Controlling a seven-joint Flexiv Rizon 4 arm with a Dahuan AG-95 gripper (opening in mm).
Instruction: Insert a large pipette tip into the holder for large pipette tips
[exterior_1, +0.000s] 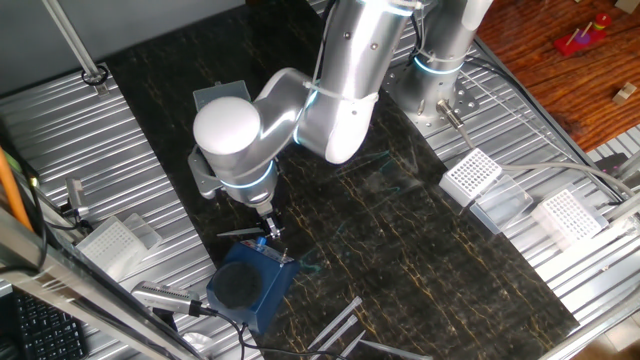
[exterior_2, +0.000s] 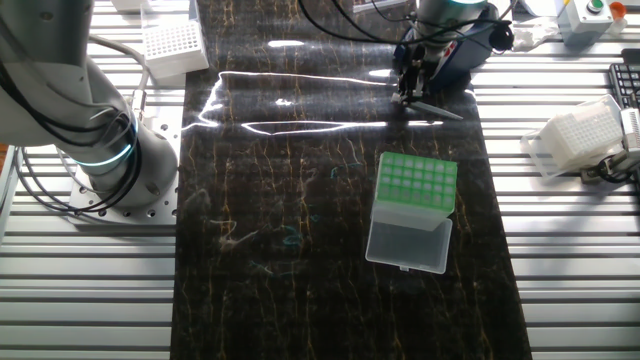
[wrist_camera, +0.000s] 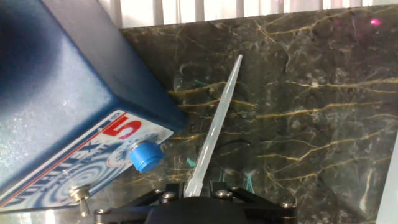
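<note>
My gripper (wrist_camera: 196, 185) is shut on the wide end of the large pipette tip (wrist_camera: 217, 118). The translucent cone points up and to the right over the dark marble mat. From the other fixed view the gripper (exterior_2: 410, 92) hangs low at the mat's far end, and the pipette tip (exterior_2: 440, 109) sticks out to the right, nearly level. The holder for large pipette tips (exterior_2: 415, 185), a pale box with a green grid top, stands on the mat nearer the camera, apart from the gripper. In one fixed view the gripper (exterior_1: 270, 228) holds the pipette tip (exterior_1: 240, 234) just above the blue block.
A dark blue block (wrist_camera: 62, 93) with a round black top (exterior_1: 238, 283) sits close beside the gripper. White perforated racks (exterior_1: 470, 175) (exterior_1: 565, 215) (exterior_2: 585, 135) rest on the metal slats beside the mat. Loose tubes (exterior_1: 335, 325) lie near the mat's end.
</note>
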